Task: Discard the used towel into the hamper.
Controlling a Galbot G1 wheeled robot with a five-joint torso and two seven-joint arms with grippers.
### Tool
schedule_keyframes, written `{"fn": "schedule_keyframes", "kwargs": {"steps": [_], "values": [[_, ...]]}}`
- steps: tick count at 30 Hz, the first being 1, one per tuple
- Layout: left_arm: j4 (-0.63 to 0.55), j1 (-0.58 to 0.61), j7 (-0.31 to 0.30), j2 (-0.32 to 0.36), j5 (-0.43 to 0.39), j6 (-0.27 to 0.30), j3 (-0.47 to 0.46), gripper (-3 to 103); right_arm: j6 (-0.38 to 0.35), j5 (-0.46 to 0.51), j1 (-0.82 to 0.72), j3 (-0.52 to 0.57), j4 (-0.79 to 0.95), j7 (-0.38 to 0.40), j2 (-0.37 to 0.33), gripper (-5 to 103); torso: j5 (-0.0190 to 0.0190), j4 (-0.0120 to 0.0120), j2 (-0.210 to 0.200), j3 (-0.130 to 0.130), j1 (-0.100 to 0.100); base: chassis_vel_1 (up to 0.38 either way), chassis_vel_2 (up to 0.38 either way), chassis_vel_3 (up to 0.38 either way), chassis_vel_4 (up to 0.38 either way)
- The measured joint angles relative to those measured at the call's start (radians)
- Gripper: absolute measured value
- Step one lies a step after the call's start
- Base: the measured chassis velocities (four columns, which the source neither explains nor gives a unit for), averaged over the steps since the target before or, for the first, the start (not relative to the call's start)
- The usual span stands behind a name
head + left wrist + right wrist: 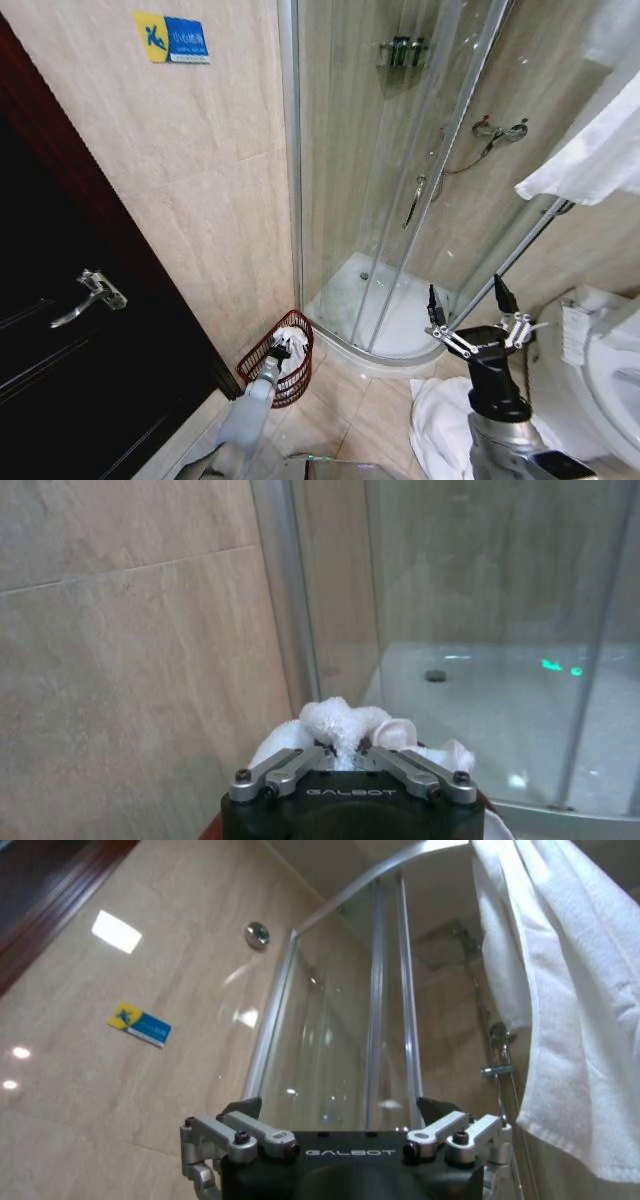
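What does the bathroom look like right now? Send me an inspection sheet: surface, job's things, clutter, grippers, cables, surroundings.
Surface: beige tiled floor, with the hamper standing on it.
Job's things: hamper by the wall beside the shower; white used towel bunched inside it.
Clutter: another white cloth on the floor near the toilet.
Grippers: left gripper down at the hamper, jaws closed on the used towel; right gripper raised by the shower, jaws open, holding nothing.
Cables: nothing seen.
Surroundings: glass shower enclosure, dark door to the left, toilet to the right, white towel hanging above it.
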Motion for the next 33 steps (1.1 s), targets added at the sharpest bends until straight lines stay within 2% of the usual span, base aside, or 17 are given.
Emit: {"fn": "schedule_keyframes", "kwargs": {"steps": [7, 8, 10, 14, 15, 16, 19, 20, 22, 23, 25, 27, 28, 29, 31, 32, 33], "values": [[0.052, -0.053, -0.060, -0.007, 0.054, 0.017, 0.005, 6, 0.000, -0.010, 0.002, 0.008, -0.005, 0.010, 0.000, 100, 0.0000, 0.0000, 0.000, 0.000, 0.000, -0.093, 0.084, 0.084, -0.080], [0.061, -0.063, -0.079, -0.011, 0.067, 0.028, 0.005, 3, 0.003, -0.009, 0.004, 0.008, -0.006, 0.014, 0.000, 100, 0.0000, -0.0002, 0.000, 0.000, 0.000, -0.062, 0.081, 0.083, -0.091], [0.062, -0.067, -0.081, -0.011, 0.079, 0.034, 0.006, 7, 0.005, -0.005, 0.006, 0.007, -0.006, 0.019, -0.001, 100, -0.0001, -0.0003, 0.000, 0.000, 0.000, -0.058, 0.078, 0.083, -0.089], [0.036, -0.042, -0.060, 0.001, 0.122, 0.057, 0.005, 28, 0.003, 0.016, 0.021, 0.032, -0.017, 0.029, -0.016, 100, 0.0001, 0.0001, 0.000, 0.000, 0.001, -0.052, 0.064, 0.057, -0.057], [0.036, -0.042, -0.060, 0.001, 0.122, 0.057, 0.005, 28, 0.003, 0.016, 0.021, 0.032, -0.017, 0.029, -0.016, 100, 0.0001, 0.0001, 0.000, 0.000, 0.001, -0.040, 0.050, 0.044, -0.031], [0.032, -0.031, -0.053, 0.004, 0.125, 0.068, 0.003, 33, 0.000, 0.023, 0.024, 0.039, -0.018, 0.032, -0.021, 100, 0.0000, 0.0002, 0.000, 0.000, 0.000, 0.000, 0.000, 0.000, 0.000], [-0.021, 0.012, -0.030, 0.014, 0.086, 0.158, 0.009, 44, 0.001, 0.025, 0.019, 0.030, -0.018, 0.015, -0.013, 100, 0.0001, 0.0000, 0.000, 0.000, 0.000, 0.000, 0.000, 0.000, 0.000], [-0.021, 0.012, -0.030, 0.014, 0.086, 0.158, 0.009, 44, 0.001, 0.025, 0.019, 0.030, -0.018, 0.015, -0.013, 100, 0.0001, 0.0000, 0.000, 0.000, 0.000, 0.000, 0.000, 0.000, 0.000], [-0.051, 0.038, -0.005, 0.024, 0.036, 0.215, 0.023, 55, 0.010, 0.020, 0.011, 0.020, -0.018, -0.012, -0.004, 100, -0.0002, 0.0000, 0.000, 0.000, 0.000, 0.000, 0.000, 0.000, 0.000], [-0.062, 0.051, 0.017, 0.030, 0.032, 0.229, 0.023, 60, 0.013, 0.018, 0.007, 0.018, -0.018, -0.023, -0.002, 100, -0.0002, 0.0000, 0.000, 0.000, 0.000, 0.000, 0.000, 0.000, 0.000], [-0.071, 0.059, 0.029, 0.034, 0.034, 0.237, 0.023, 60, 0.015, 0.017, 0.006, 0.017, -0.018, -0.028, -0.001, 100, -0.0002, 0.0000, 0.000, 0.000, 0.000, 0.000, 0.000, 0.000, 0.000], [-0.106, 0.081, 0.051, 0.045, 0.036, 0.266, 0.022, 71, 0.016, 0.017, 0.007, 0.019, -0.018, -0.030, -0.001, 100, -0.0002, -0.0001, 0.000, 0.000, 0.000, 0.000, 0.000, 0.000, 0.000], [-0.106, 0.081, 0.051, 0.045, 0.036, 0.266, 0.022, 71, 0.016, 0.017, 0.007, 0.019, -0.018, -0.030, -0.001, 100, -0.0002, -0.0001, 0.000, 0.000, 0.000, 0.000, 0.000, 0.000, 0.000], [-0.132, 0.095, 0.063, 0.055, -0.027, 0.288, 0.030, 76, 0.017, 0.017, 0.008, 0.019, -0.018, -0.030, -0.001, 100, -0.0002, -0.0001, 0.000, 0.000, 0.000, 0.000, 0.000, 0.000, 0.000], [-0.194, 0.124, 0.065, 0.071, -0.232, 0.368, 0.061, 87, 0.018, 0.016, 0.007, 0.017, -0.016, -0.031, -0.001, 100, -0.0001, 0.0001, 0.000, 0.000, 0.000, 0.000, 0.000, 0.000, 0.000], [-0.194, 0.124, 0.065, 0.071, -0.232, 0.368, 0.061, 87, 0.018, 0.016, 0.007, 0.017, -0.016, -0.031, -0.001, 100, -0.0001, 0.0001, 0.000, 0.000, 0.000, 0.000, 0.000, 0.000, 0.000], [-0.216, 0.134, 0.069, 0.076, -0.290, 0.392, 0.065, 92, 0.018, 0.016, 0.007, 0.015, -0.015, -0.032, -0.001, 100, -0.0002, -0.0001, 0.000, 0.000, 0.000, 0.000, 0.000, 0.000, 0.000]]}}
